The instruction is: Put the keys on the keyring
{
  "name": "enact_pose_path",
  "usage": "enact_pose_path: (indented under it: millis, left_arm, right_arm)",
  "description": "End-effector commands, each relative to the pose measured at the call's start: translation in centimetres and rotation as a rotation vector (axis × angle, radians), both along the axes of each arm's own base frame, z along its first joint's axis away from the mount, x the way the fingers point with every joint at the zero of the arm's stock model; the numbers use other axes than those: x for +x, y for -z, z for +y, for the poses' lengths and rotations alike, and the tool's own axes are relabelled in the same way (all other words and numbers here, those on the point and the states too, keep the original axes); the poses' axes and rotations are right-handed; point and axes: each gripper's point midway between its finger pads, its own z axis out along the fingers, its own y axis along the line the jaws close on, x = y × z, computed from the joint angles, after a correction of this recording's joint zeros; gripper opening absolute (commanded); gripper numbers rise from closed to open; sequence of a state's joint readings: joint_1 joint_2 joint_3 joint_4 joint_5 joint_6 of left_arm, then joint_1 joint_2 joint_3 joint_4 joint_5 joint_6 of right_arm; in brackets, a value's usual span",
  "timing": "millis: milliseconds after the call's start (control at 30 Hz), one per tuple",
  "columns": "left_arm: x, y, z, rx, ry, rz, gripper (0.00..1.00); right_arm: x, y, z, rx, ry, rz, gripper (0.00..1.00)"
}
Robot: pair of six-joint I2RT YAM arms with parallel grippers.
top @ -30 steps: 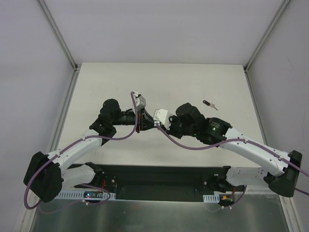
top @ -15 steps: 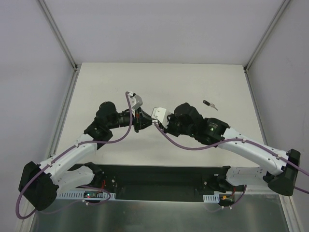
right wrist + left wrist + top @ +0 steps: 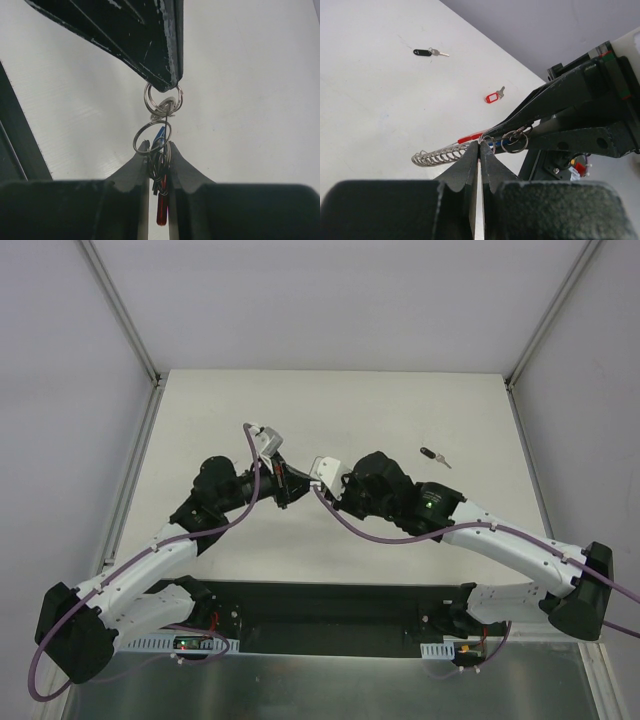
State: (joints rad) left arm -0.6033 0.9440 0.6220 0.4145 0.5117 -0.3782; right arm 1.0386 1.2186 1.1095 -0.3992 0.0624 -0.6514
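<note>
Both grippers meet above the table's middle, holding the keyring between them. My left gripper is shut, its tips pinching a small silver ring of the keyring. The keyring's silver coil and red band trail off to the left of those tips. My right gripper is shut on the bundle of rings and the red band. A blue key head sits at the right gripper's tips among the rings.
A black-headed key lies on the table toward the far right. A red-tagged key lies nearer, hidden in the top view. The table's far edge meets grey walls.
Both grippers have drifted left together with the keyring. The left wrist has swung further left and up in the top view, and its jaws have closed the last little bit.
</note>
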Motion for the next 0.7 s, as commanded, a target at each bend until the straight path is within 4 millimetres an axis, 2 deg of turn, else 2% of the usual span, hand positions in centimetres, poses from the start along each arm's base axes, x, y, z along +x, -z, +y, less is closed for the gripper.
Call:
enact_pose_path:
  millis: [0,167,367,433,500,533,667]
  left_arm:
    - [1.1,-1.5,0.4,-0.095,-0.074,0.012,0.0]
    - [1.4,-1.7,0.5,-0.163,-0.129,0.033,0.0]
    - [1.7,-1.9,0.9,-0.172,-0.166,-0.004,0.0]
    - [1.5,-1.7,0.7,-0.167,-0.151,0.001,0.07]
    - [1.5,-1.3,0.6,-0.166,-0.149,0.023,0.11]
    - [1.4,-1.1,0.6,-0.167,-0.149,0.032,0.18]
    - [1.3,-0.4,0.9,-0.168,-0.165,0.052,0.25]
  right_arm:
    - [0.9,-0.2,-0.9,0.009,0.095,0.0,0.01]
    - [0.8,0.1,0.0,0.063,0.115,0.036,0.01]
    - [1.0,0.8,-0.3,0.057,0.144,0.037,0.01]
    - [1.1,0.7,-0.5,0.054,0.152,0.03,0.01]
    - [1.3,0.4,-0.5,0.057,0.153,0.018,0.01]
    - [1.3,0.4,-0.5,0.055,0.155,0.015,0.02]
    - [1.5,0.0,-0.5,0.052,0.153,0.0,0.01]
